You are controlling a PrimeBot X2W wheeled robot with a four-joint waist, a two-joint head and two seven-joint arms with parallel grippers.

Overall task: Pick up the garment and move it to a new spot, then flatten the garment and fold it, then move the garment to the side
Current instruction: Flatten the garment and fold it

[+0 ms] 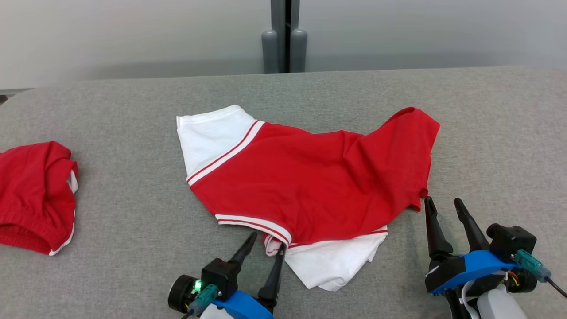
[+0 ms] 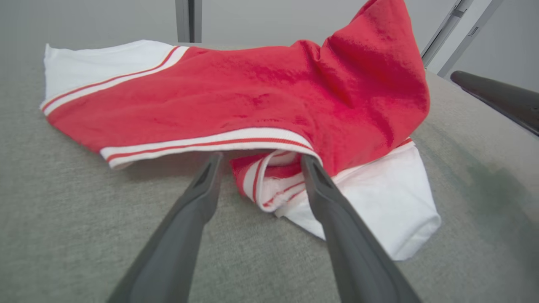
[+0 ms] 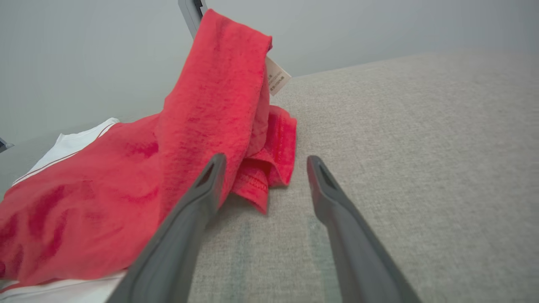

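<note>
While the garment is lying rumpled, unfolded, the left gripper and right gripper are gaping at six and four o'clock.

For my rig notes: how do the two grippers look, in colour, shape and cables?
Each has two long dark tapering fingers on a blue shell with a black block and teal connector. The left gripper shows a green light; the right gripper has a black cable.
</note>
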